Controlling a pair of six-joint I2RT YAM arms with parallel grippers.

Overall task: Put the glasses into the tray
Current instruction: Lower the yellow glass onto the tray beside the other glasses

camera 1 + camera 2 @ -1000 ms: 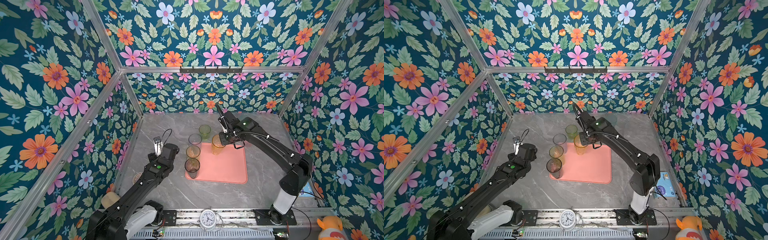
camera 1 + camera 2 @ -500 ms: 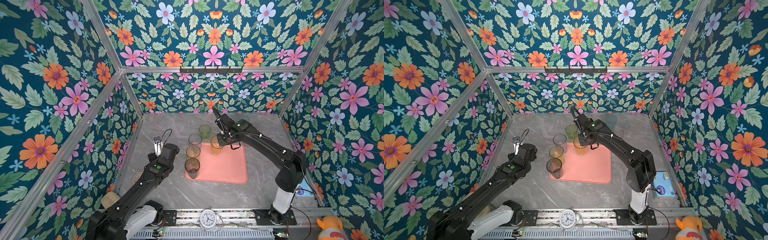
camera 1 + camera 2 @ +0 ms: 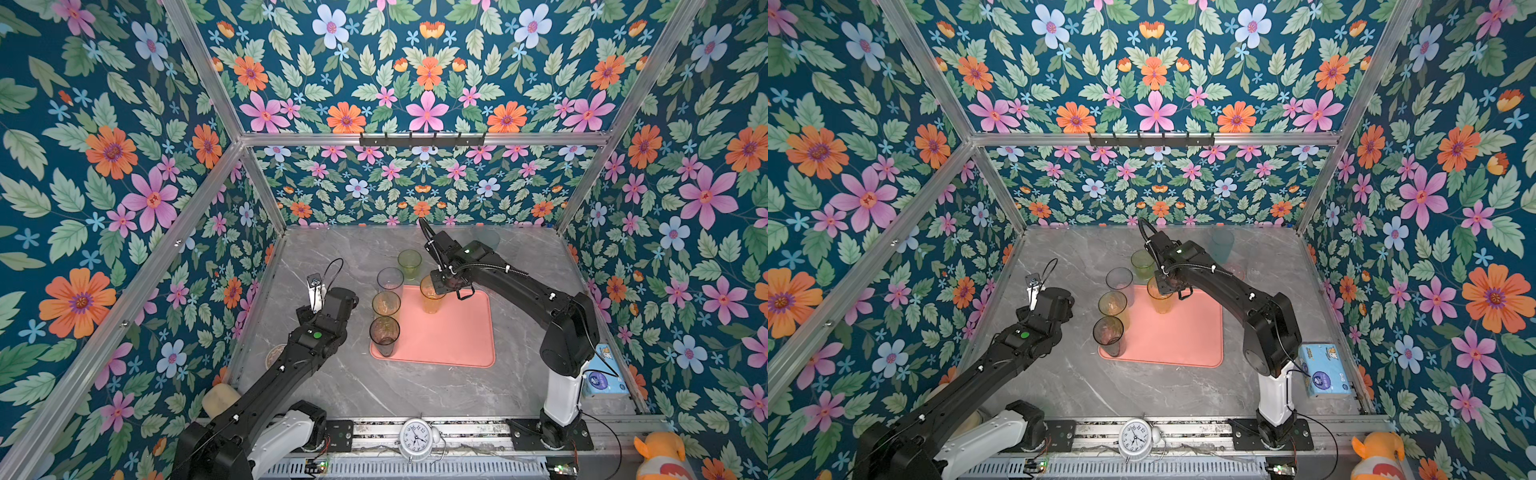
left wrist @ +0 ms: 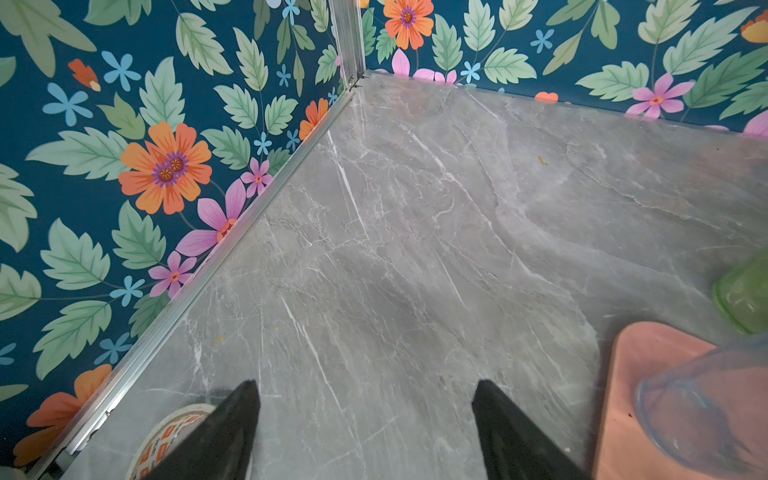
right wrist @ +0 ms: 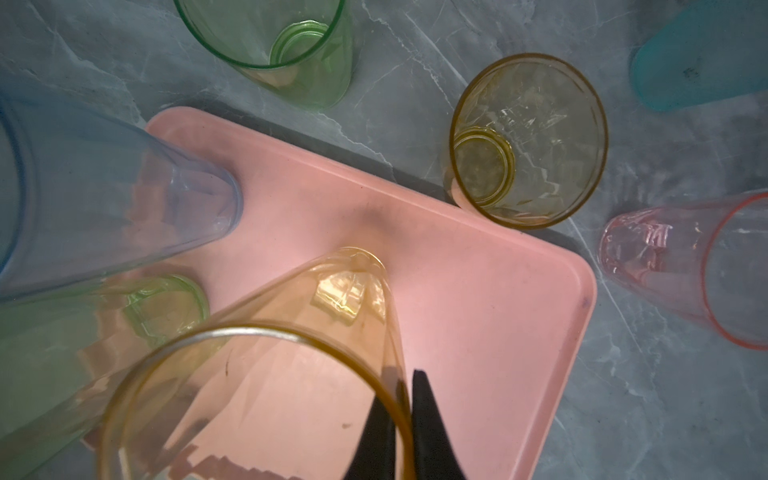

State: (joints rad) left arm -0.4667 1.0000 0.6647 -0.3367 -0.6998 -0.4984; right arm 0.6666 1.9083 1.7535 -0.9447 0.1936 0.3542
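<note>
1. While the right gripper [image 5: 409, 419] pinches the rim of a tall amber glass [image 5: 291, 374], one finger inside and one outside, the glass stays upright over the far end of the pink tray [image 3: 457, 332]. Whether its base touches the tray I cannot tell.
2. Three more tall glasses stand in a row along the tray's left edge in both top views: a pale blue glass [image 3: 390, 280] at the back, a yellowish glass [image 3: 385, 303] in the middle and a smoky glass [image 3: 384, 332] at the front corner.
3. Off the tray, on the grey table [image 3: 395, 395], a green glass [image 3: 409, 264] stands just behind the far left corner. A short amber glass [image 5: 528, 141] is just beside the far edge, with a pink glass [image 5: 665, 266] and a teal glass [image 5: 702, 54] near it.
4. To the left of the tray, the left gripper [image 4: 365, 432] hovers over bare table with its fingers wide apart, holding nothing. A roll of tape [image 4: 174, 432] lies beside one finger.
</note>
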